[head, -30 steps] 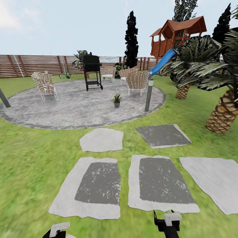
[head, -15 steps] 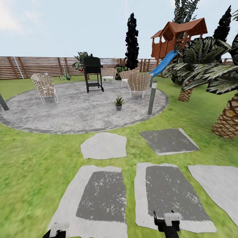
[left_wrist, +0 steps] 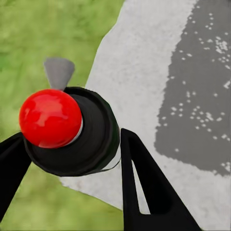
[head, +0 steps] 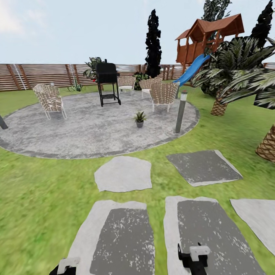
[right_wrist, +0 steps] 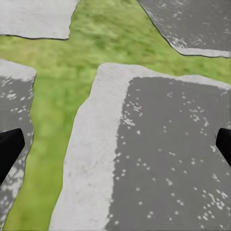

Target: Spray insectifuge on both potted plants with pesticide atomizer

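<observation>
One potted plant [head: 139,118], a small green rosette in a grey pot, stands on the round grey patio [head: 76,130] ahead. A spiky plant [head: 76,87] sits by the fence; I cannot tell if it is potted. In the left wrist view a dark round bottle with a red knob on its end, apparently the pesticide atomizer [left_wrist: 67,130], sits between the black fingers [left_wrist: 144,183] of my left gripper [left_wrist: 67,139], shut on it. My left gripper [head: 63,267] and right gripper [head: 193,259] show at the head view's lower edge. The right gripper [right_wrist: 115,147] is open over a stepping stone [right_wrist: 159,159].
Grey and white stepping stones [head: 122,173] cross the lawn toward the patio. A grey bollard lamp [head: 180,111] stands at the patio's right rim. A black grill [head: 107,82] and wicker chairs [head: 49,100] stand on it. Palms [head: 267,147] crowd the right; a brown fence [head: 38,76] closes the back.
The whole head view has shifted: the stepping stones have slid down and the patio looks nearer, so the camera has moved forward. Both grippers keep their places in the picture.
</observation>
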Motion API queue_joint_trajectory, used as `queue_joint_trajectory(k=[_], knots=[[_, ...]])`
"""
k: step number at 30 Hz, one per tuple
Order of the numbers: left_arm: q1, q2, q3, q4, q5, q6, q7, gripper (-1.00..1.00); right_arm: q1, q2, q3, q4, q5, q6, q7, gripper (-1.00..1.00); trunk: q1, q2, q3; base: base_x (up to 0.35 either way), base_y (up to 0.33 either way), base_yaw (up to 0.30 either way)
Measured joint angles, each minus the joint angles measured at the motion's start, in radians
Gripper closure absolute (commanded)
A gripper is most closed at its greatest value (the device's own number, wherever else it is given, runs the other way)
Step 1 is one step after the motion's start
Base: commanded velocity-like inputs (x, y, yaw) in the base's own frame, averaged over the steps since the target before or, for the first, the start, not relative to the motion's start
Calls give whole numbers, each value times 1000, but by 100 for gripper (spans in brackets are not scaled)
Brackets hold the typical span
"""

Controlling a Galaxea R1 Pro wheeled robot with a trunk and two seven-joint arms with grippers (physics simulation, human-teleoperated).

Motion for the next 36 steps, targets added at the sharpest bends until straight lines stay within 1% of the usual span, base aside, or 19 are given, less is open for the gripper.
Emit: queue_joint_trajectory(k=[36], knots=[[0, 0, 0, 0, 0, 0, 0, 100, 0, -1, 3, 0, 4, 1, 2, -100, 0, 0, 0, 325, 132, 0]])
